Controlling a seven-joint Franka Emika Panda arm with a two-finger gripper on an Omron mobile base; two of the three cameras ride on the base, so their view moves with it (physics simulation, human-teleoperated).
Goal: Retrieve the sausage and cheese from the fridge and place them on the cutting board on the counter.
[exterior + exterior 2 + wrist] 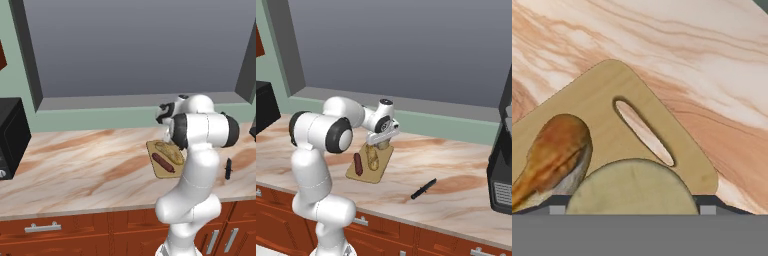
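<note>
The light wood cutting board (pixel 168 174) (pixel 373 176) (pixel 612 85) lies on the marbled counter (pixel 75 160) (pixel 456 165). On its near-left side rests the dark red-brown sausage (pixel 163 162) (pixel 358 164) (pixel 552 155). Beside it is the pale yellow-tan cheese (pixel 171 151) (pixel 374 159) (pixel 632 187), down at the board. My gripper (pixel 167 139) (pixel 379 146) (pixel 632 210) points down over it. In the hand view the cheese fills the whole gap between the wide-set fingertips, so the gripper is shut on it. The fridge is out of view.
A black knife (pixel 228 168) (pixel 423 189) lies on the counter right of the board. A black microwave (pixel 10 137) (pixel 263 105) stands at the far left, a dark appliance (pixel 501 170) at the far right. A recessed window runs behind the counter.
</note>
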